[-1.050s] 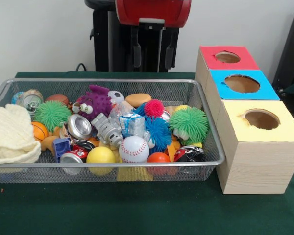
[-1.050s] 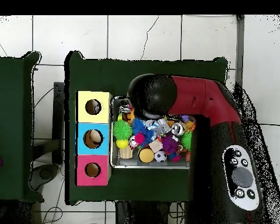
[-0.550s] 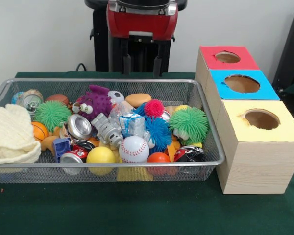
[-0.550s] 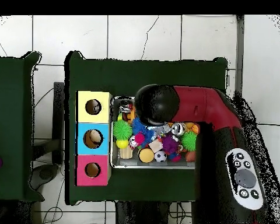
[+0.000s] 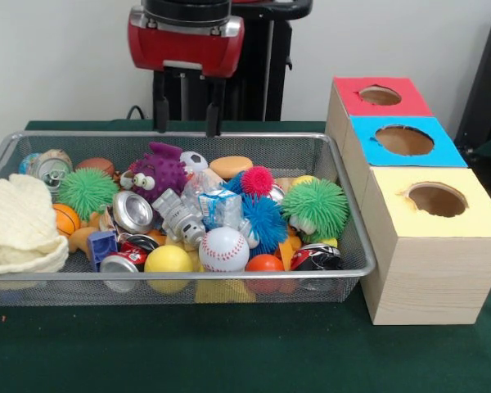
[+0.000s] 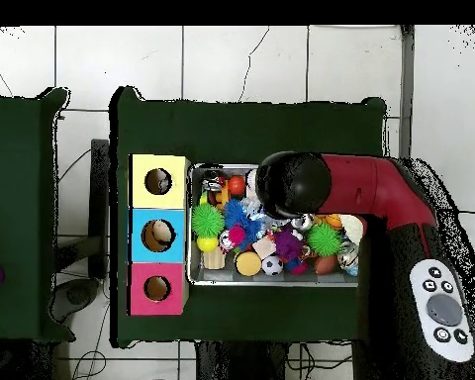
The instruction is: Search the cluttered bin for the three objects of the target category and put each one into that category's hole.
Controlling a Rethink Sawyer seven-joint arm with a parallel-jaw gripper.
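My gripper point(image 5: 185, 129) hangs open and empty over the front half of the wire bin point(image 5: 180, 274), high above the toys. The bin holds a baseball point(image 5: 223, 248), a yellow ball point(image 5: 168, 260), a small soccer ball point(image 5: 194, 160), an orange basketball point(image 5: 65, 219), green spiky balls point(image 5: 315, 205), a blue spiky ball point(image 5: 264, 221) and crushed cans point(image 5: 132, 210). To the right stands the wooden box with a red hole point(image 5: 380, 96), a blue hole point(image 5: 404, 140) and a yellow hole point(image 5: 437, 199). In the overhead view the arm's black head point(image 6: 293, 184) hides the gripper.
A cream cloth point(image 5: 18, 225) fills the bin's left end. A small robot toy point(image 5: 180, 217) and a blue block point(image 5: 102, 244) lie among the clutter. The hole box point(image 6: 158, 235) stands against the bin's side point(image 6: 271, 280); something tan shows inside its blue hole.
The gripper has moved left in the front view, from near the bin's middle, and dropped lower. In the overhead view the arm's head slid right along the bin. Bin contents unmoved.
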